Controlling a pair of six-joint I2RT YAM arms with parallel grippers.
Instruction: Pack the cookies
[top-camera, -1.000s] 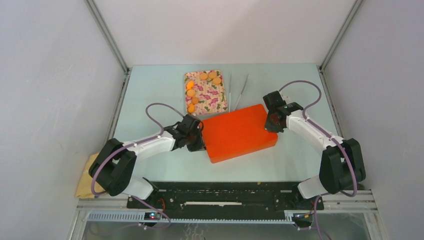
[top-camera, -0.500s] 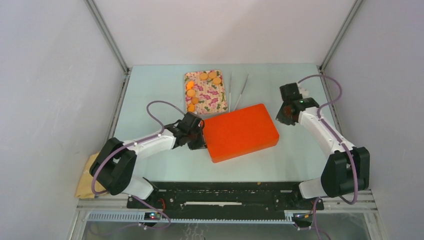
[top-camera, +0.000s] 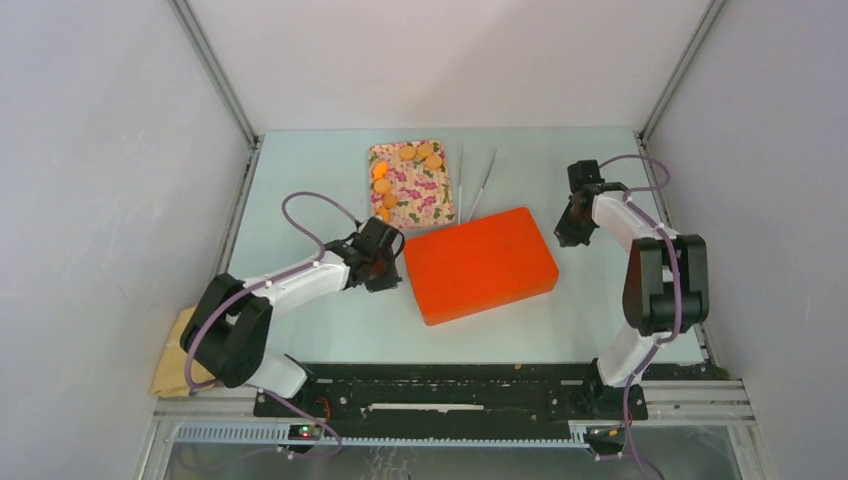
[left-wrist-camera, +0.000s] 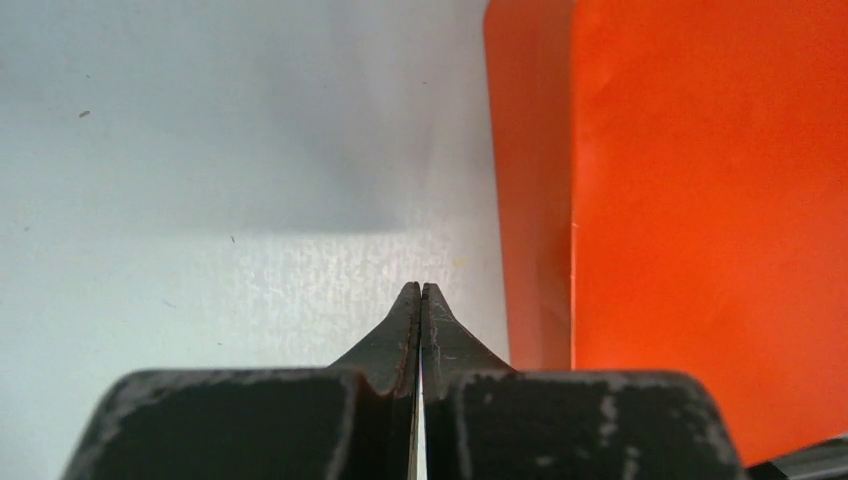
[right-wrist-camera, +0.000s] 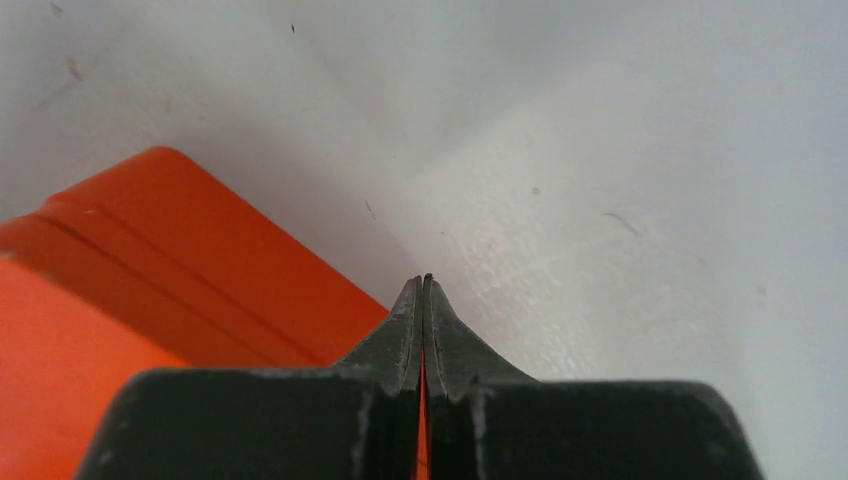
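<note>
Several orange-tan cookies (top-camera: 383, 186) lie on a floral tray (top-camera: 425, 196) at the back of the table. No black cookies show. A closed orange box (top-camera: 480, 264) lies in the middle; it also shows in the left wrist view (left-wrist-camera: 700, 220) and the right wrist view (right-wrist-camera: 150, 260). My left gripper (top-camera: 392, 272) is shut and empty just off the box's left edge, seen in its wrist view (left-wrist-camera: 421, 287). My right gripper (top-camera: 566, 236) is shut and empty beside the box's right far corner, seen in its wrist view (right-wrist-camera: 424, 280).
Two metal tongs (top-camera: 482, 180) lie right of the tray, behind the box. A tan cloth (top-camera: 172, 355) hangs at the near left edge. Grey walls stand on both sides and at the back.
The right gripper pulled off the box and moved right, its arm folding back. The left gripper drew slightly left, away from the box's edge. The box shifted a little.
</note>
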